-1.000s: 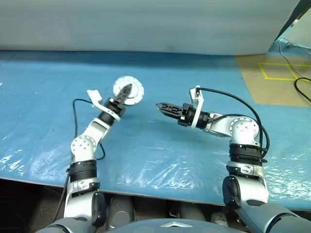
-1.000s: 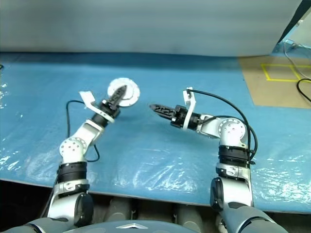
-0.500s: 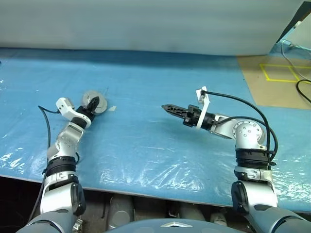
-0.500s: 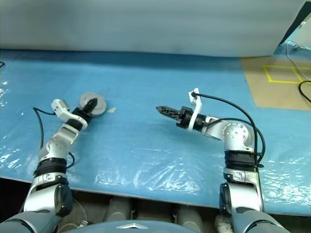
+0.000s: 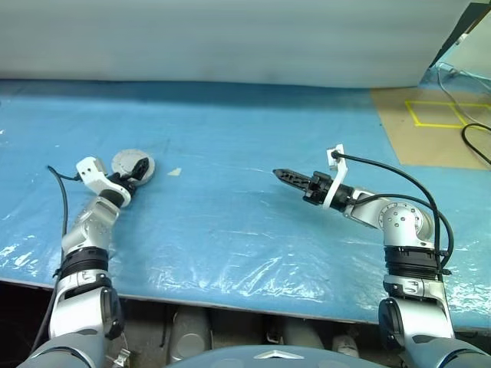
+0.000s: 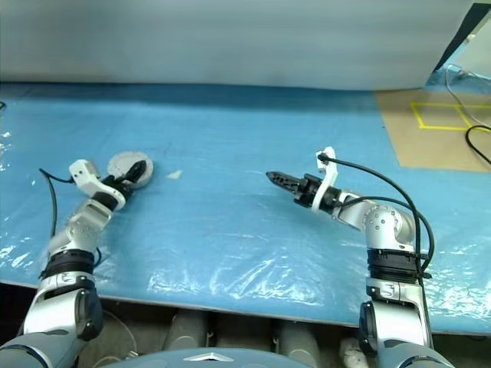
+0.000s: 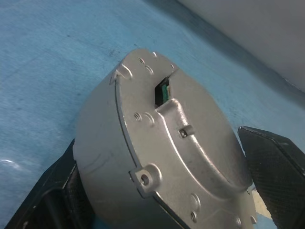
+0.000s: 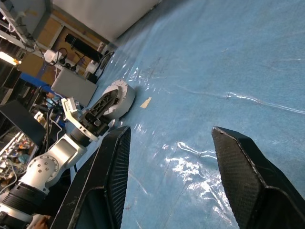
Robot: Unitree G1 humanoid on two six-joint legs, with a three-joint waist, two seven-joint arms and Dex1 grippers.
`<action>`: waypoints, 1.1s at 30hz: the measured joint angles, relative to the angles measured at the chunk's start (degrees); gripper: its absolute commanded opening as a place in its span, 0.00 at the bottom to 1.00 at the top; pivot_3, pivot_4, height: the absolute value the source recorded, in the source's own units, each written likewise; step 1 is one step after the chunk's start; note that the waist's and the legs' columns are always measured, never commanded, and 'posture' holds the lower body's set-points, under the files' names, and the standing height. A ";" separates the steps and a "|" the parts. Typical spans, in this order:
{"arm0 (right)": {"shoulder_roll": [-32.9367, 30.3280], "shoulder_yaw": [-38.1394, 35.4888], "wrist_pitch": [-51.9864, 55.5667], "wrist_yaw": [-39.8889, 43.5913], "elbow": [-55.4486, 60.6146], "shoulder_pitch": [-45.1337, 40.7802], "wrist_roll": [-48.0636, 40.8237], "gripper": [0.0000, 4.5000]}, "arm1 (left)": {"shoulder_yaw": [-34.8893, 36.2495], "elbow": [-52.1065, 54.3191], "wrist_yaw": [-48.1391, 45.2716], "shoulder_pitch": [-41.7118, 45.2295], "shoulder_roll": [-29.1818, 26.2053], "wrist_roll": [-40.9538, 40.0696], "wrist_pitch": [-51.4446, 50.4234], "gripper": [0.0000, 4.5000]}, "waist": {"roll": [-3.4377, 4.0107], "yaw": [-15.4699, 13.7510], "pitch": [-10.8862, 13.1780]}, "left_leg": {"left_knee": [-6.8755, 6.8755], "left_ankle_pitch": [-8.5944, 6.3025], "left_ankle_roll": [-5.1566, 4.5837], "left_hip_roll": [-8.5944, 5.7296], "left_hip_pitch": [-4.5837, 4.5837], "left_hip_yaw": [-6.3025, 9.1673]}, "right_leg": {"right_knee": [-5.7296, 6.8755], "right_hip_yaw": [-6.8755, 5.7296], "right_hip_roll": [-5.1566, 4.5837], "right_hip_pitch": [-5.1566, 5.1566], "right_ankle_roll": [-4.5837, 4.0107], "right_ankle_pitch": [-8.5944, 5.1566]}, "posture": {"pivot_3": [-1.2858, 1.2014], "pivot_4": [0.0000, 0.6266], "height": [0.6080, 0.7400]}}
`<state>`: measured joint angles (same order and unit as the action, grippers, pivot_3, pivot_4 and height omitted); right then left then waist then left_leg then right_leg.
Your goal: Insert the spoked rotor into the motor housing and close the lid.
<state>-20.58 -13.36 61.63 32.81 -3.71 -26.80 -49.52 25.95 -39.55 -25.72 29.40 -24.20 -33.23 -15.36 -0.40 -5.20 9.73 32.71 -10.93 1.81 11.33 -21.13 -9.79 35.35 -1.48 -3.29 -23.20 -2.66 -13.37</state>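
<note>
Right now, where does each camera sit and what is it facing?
Head pair: look down over the blue table; both arms show.
Left wrist: faces the grey motor assembly between its own fingers.
Right wrist: looks along its fingers across the table.
Shared: right wrist also shows the left pincer at the assembly.

**Closed housing held at my ten o'clock**

I'm seeing the motor housing (image 5: 131, 164) held in my left pincer above the blue sheet, a round grey metal puck. The lid (image 7: 190, 143) is sitting on it, plain silver face showing, with screw holes and a small slot.
</note>
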 measured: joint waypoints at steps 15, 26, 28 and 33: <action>0.97 0.81 -2.03 0.31 0.10 1.13 0.42 0.63 | 4.37 -9.52 -3.12 -4.66 -12.19 3.35 8.15 1.00 | -0.02 2.16 -0.03 | -0.07 -0.01 0.00 0.07 0.10 -0.01 | -0.02 0.01 0.00 0.00 -0.29 -0.17 | 0.52 0.24 1.00; 1.26 2.42 -2.92 1.09 -0.71 1.36 2.85 0.63 | 3.64 -5.26 -3.89 -4.59 -8.43 3.71 6.33 1.00 | -0.02 0.34 -0.03 | -0.06 -0.01 0.00 0.03 0.04 -0.14 | -0.02 0.01 -0.06 0.01 -0.31 -0.18 | 0.52 0.24 1.00; 1.26 2.66 -2.92 1.14 -0.71 1.47 3.09 0.63 | 3.92 -4.01 -3.96 -4.42 -6.85 2.77 5.32 1.00 | -0.02 -0.33 -0.03 | -0.05 -0.01 0.00 0.02 0.04 -0.19 | -0.02 0.01 -0.09 0.02 -0.31 -0.18 | 0.52 0.24 1.00; 1.26 2.99 -2.91 1.25 -0.68 2.46 3.60 0.63 | 5.38 -2.23 -4.07 -2.58 -4.56 -1.00 -0.19 1.00 | -0.03 -0.87 -0.02 | -0.01 0.00 -0.02 0.01 -0.02 -0.19 | -0.02 -0.01 -0.11 0.06 -0.31 -0.19 | 0.52 0.24 1.00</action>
<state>-19.32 -10.37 58.73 34.06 -4.39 -24.34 -45.92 31.33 -41.78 -29.79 26.82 -28.76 -34.23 -15.55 -0.44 -6.06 9.71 32.70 -10.93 1.79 11.34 -21.16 -9.99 35.33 -1.49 -3.40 -23.15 -2.97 -13.56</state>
